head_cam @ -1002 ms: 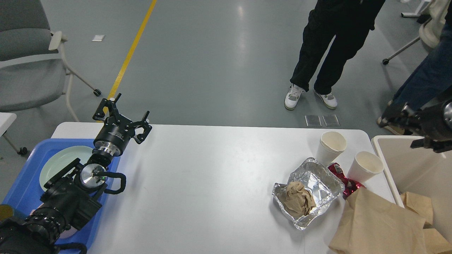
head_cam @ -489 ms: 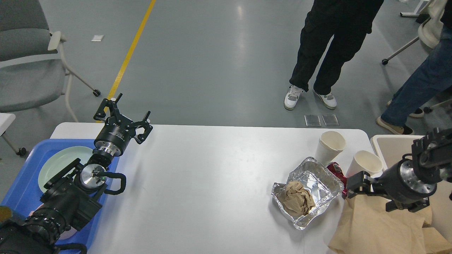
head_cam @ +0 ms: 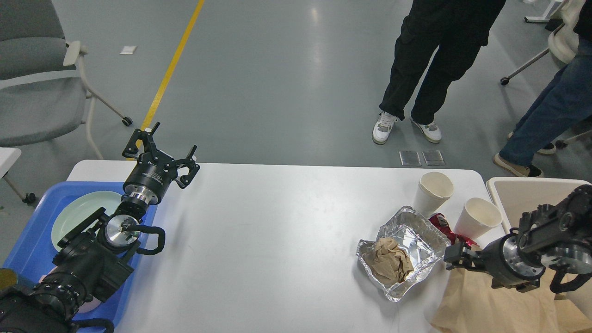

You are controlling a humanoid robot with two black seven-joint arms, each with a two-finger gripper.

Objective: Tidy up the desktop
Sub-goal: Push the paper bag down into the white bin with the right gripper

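Beside the foil tray (head_cam: 406, 252), right end effector (head_cam: 451, 258), arm low, pointing down.

Only one cam: head view, high up, looking fwd & down over the desktop (head_cam: 277, 240), floor beyond.

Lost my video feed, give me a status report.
Left gripper open, empty, above the blue tray. Right gripper above paper bag, state unclear. Desktop uncleared: cups, bag.

The desktop (head_cam: 277, 240) carries foil tray (head_cam: 418, 231), paper cups (head_cam: 434, 189), blue tray (head_cam: 27, 240).
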